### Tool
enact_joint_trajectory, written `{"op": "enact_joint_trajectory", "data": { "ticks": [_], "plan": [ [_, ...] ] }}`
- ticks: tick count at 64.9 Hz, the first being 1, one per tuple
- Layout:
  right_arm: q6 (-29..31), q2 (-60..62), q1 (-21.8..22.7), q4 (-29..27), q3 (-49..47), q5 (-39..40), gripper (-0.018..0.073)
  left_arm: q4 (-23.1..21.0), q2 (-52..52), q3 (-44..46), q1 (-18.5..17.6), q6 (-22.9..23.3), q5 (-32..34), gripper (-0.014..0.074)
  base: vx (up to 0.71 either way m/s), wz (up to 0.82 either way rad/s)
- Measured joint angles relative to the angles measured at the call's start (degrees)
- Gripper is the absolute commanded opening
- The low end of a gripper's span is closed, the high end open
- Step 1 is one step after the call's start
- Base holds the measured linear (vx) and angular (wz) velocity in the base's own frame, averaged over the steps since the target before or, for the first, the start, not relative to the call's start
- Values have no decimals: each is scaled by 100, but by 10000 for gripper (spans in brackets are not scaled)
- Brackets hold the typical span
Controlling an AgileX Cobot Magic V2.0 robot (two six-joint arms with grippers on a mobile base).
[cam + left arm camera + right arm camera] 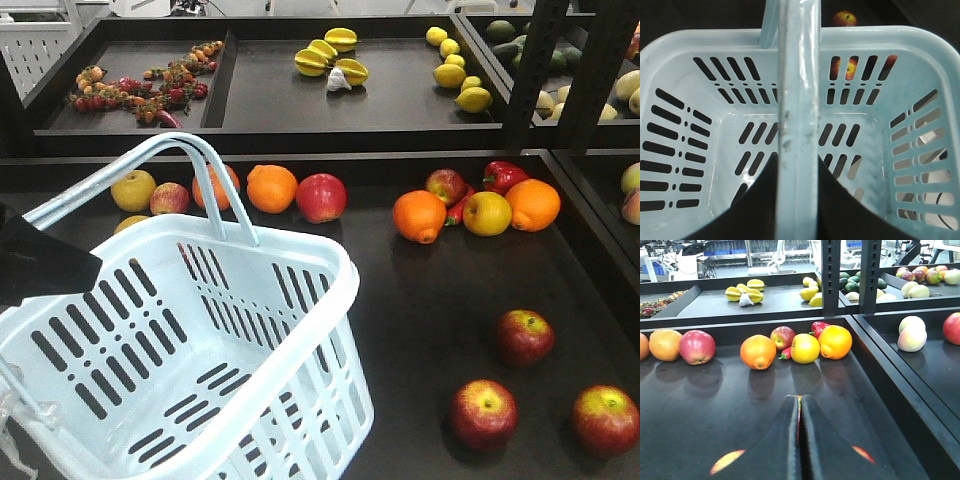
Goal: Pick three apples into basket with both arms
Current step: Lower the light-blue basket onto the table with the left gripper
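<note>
Basket [200, 330] is tilted over the left part of the black shelf [420, 300], with nothing in it (the slotted bottom shows fully in the left wrist view). Can't tell whether it touches the surface. Left gripper [797, 160] is clamped on the swing handle [797, 75], one black finger either side of the bar. Second handle [769, 25] stands just beside it. Left arm [40, 265] shows only as a black wedge at the frame edge.

Right gripper [800, 399] has its fingers pressed together with nothing between them. It is low over the shelf, facing the back row of fruit.

Target apples all lie on the shelf, well apart from the basket, on the right of the front view: back apple [525, 337], front-left apple [484, 413], front-right apple [605, 420]. None touch each other. Two red-yellow patches peek out either side of the right gripper in its wrist view (too little shows to tell what they are).

Back row has orange [419, 216], yellow apple [487, 213], second orange [532, 204] and red pepper [503, 175] bunched together. Further along are a big red apple [321, 197] and a third orange [272, 188]. Upper shelf holds starfruit [330, 55] and lemons [455, 70].
</note>
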State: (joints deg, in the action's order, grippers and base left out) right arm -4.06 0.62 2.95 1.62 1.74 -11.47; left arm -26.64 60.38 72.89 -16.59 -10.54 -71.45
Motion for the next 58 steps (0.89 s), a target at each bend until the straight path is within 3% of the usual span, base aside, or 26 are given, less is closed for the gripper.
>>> {"op": "enact_joint_trajectory", "data": {
  "ticks": [47,58],
  "plan": [
    [0,0,0,0,0,0,-4,0,0,0,0,-6,38,-8,0,0],
    [0,0,0,0,0,0,-4,-29,89,0,0,-472,283,-8,0,0]
  ]
}}
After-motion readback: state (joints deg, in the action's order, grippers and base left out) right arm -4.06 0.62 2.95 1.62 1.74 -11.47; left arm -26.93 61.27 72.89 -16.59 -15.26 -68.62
